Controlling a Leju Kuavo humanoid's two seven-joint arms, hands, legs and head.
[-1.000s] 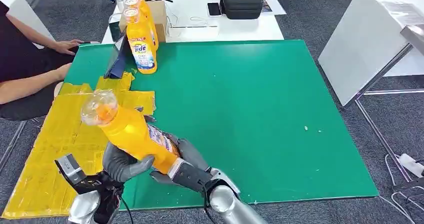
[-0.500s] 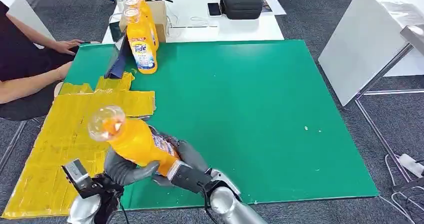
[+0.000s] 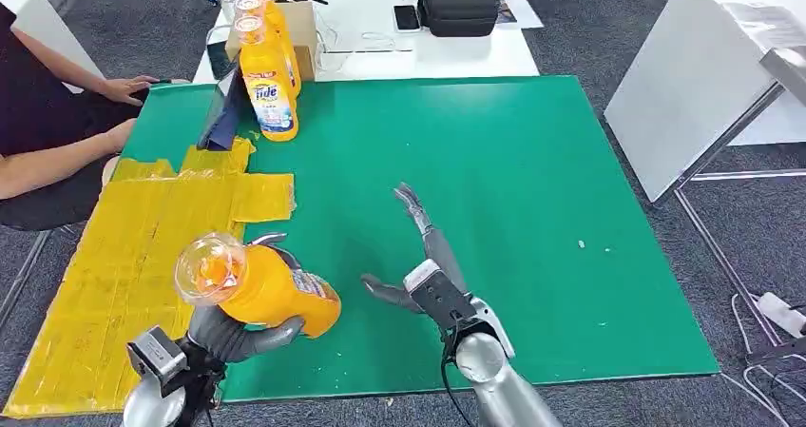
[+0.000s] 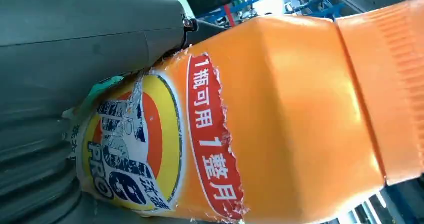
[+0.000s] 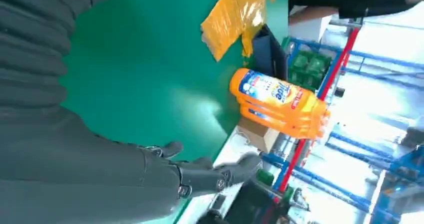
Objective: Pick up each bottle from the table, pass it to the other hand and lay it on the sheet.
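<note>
In the lower left of the head view, the left hand holds an orange detergent bottle. Its fingers are wrapped tight around the fat lower part. The bottle tips up, and its clear round cap points toward the camera. It hangs in the air right at the line where the yellow sheet meets the green table mat. In the left wrist view, the bottle's torn label is right next to the big grey thumb.

The right hand is in the lower middle of the head view. It holds nothing, and its fingers are spread wide apart over the green mat. There is a gap between it and the bottle.

Three more orange bottles stand in a row at the upper left, at the far edge of the mat. Behind them is a cardboard box. A black case sits on the white table at the top. A person's arm rests at the left edge.
</note>
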